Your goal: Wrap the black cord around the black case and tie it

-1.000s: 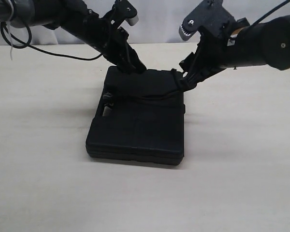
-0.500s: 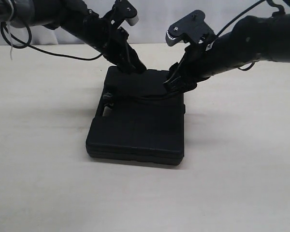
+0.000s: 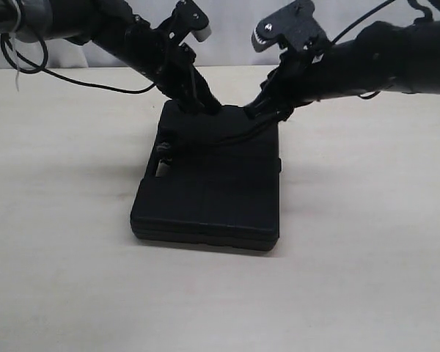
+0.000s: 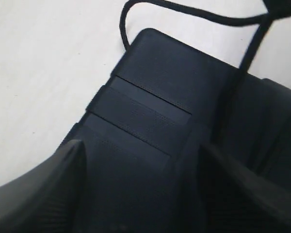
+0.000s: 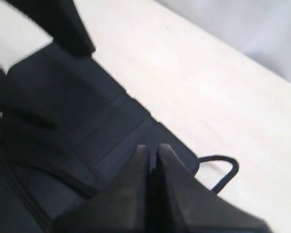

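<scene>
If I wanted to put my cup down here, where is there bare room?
The table is bare on the camera side of the black case and on both its sides. Crowded: the case's far end, where the left gripper and right gripper meet over the black cord.

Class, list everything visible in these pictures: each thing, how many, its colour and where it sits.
black case: one, black, lying flat mid-table.
black cord: one, black, across the case's far end, looping onto the table.
table: one, beige, under everything.
wall: one, pale, behind the table.
left hand: one, black, open over the case's far end.
right hand: one, black, shut, apparently pinching the cord.
</scene>
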You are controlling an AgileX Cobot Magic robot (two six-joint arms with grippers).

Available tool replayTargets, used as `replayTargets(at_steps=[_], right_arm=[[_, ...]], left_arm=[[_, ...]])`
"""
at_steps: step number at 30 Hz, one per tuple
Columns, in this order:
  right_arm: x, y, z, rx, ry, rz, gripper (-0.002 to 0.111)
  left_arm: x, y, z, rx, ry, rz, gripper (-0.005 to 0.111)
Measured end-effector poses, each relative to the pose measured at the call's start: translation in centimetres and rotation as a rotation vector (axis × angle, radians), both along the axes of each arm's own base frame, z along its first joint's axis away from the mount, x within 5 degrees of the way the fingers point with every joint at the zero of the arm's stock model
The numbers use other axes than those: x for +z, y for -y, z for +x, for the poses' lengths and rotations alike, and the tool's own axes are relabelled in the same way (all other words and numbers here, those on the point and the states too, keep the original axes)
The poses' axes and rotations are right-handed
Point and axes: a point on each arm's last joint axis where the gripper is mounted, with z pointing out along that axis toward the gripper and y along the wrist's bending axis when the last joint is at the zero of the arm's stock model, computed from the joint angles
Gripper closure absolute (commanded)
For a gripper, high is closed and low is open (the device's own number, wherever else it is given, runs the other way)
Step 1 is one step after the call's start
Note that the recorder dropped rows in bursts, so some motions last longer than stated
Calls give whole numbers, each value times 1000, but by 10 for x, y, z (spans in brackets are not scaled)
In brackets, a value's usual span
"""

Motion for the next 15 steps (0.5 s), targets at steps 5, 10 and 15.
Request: replayTargets(at_steps=[5, 10, 15], right_arm=[[24, 4, -8, -57, 80, 90, 104], [40, 12, -21, -88, 154, 127, 104], [46, 19, -31, -127, 223, 160, 104]], left_arm=[[-1, 11, -10, -116, 7, 18, 46], [-1, 25, -20, -201, 22, 28, 46], [0, 36, -21, -200, 75, 31, 54]])
